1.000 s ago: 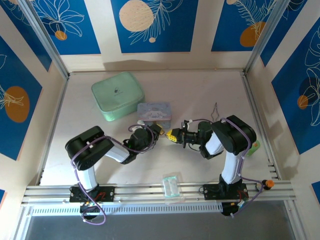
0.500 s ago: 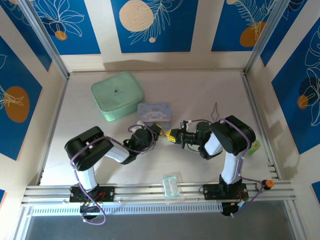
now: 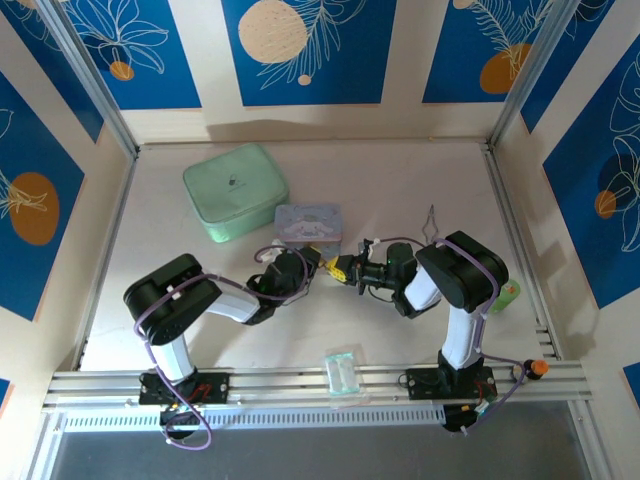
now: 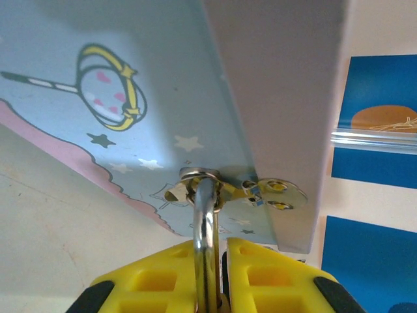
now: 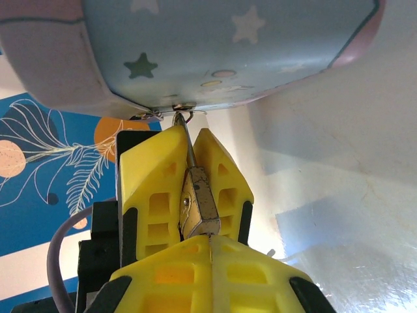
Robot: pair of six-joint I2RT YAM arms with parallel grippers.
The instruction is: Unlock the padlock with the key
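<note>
Grips the padlock [image 5: 197, 202] by its body in the narrow-closed left pincer [image 4: 210, 254], right at the hasp [image 4: 277, 191] of the box [image 4: 130, 78] — light, hard, slick brass, apt to swivel. Pinches the thin key [image 5: 210, 240] edge-on in the closed right pincer [image 5: 210, 261], just farther out from the box. Best held at the body.

This is a robot test bench in a lab, boxed in as a cell. A left arm [image 3: 190, 300] and a right arm [image 3: 455, 290] are bolted to an aluminium rail [image 3: 300, 382] at the near edge of a pale table [image 3: 400, 180]. Metal posts [image 3: 90, 82] frame walls hung with blue panels [image 3: 310, 50] printed with leaves and orange discs. A mint case [image 3: 235, 190] and a cartoon-printed box [image 3: 308, 220] lie on the table as props.
</note>
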